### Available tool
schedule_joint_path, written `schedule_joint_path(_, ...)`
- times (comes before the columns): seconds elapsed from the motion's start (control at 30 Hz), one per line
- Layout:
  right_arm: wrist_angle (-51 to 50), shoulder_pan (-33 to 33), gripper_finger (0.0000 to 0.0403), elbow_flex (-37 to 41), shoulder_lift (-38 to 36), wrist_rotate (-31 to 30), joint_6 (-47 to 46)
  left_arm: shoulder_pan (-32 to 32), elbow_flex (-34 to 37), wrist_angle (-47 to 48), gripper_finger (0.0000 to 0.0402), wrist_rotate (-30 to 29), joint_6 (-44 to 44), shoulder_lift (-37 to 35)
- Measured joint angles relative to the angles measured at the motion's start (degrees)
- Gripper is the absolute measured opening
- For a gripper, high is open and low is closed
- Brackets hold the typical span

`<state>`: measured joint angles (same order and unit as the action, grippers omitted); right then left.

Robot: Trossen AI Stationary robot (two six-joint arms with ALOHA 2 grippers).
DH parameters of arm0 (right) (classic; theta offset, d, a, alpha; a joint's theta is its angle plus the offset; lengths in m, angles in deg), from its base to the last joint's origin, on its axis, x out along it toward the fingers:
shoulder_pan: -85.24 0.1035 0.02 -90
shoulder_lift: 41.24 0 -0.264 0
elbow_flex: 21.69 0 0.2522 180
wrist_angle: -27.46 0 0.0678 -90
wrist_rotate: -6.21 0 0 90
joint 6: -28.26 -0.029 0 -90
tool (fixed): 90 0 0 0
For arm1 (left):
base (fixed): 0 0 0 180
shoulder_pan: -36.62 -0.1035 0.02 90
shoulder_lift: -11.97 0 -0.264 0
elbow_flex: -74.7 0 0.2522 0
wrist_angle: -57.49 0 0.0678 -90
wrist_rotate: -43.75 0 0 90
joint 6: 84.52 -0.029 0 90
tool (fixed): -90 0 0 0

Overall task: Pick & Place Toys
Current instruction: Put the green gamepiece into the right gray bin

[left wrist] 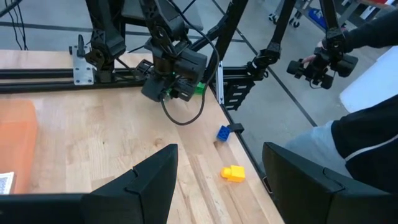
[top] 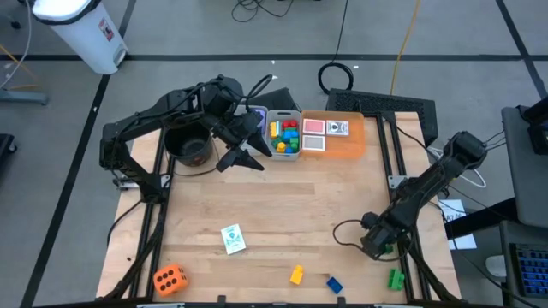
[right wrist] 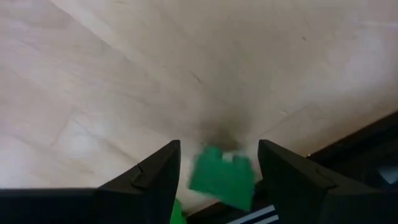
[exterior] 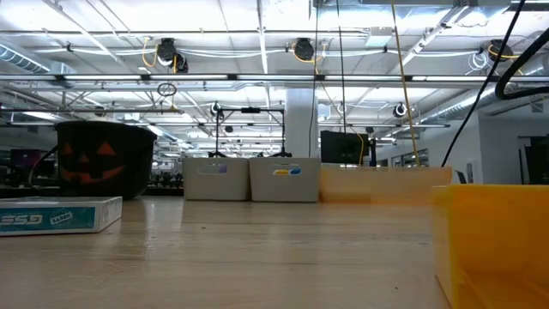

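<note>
The right gripper (right wrist: 217, 163) hangs low over the bench edge, fingers apart and empty, the green brick (right wrist: 221, 176) lying between them, far from the left arm.

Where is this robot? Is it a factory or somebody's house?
Probably a big lab or workshop, not a house. The low view shows a high ceiling with bare pipes and strip lights. From above you see a plain grey floor with loose cables around the wooden table.

The green brick (right wrist: 222, 176) between the right tool's fingers is blurred.
</note>
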<state>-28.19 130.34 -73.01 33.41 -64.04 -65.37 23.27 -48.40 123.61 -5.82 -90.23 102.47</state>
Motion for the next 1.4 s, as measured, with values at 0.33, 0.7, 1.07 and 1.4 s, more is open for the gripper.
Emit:
schedule_joint_path(0.33,0.0,0.0,0.017,0.0,0.0,0.2,-0.1,0.0,0.0,0.0,0.0239,0.0,0.2,0.0)
schedule_joint_path(0.7,0.7,0.0,0.0171,0.0,-1.0,2.6,1.8,0.0,0.0,0.0,0.0239,0.0,0.2,0.0)
schedule_joint_path(1.07,-0.1,-0.1,0.0176,0.0,-5.7,-1.3,1.9,0.0,0.0,-0.2,0.0239,0.0,0.2,0.0)
schedule_joint_path(1.4,-0.5,-0.1,0.0222,0.0,-12.5,-2.1,9.6,0.1,0.0,-4.4,0.0239,-0.1,4.5,0.0)
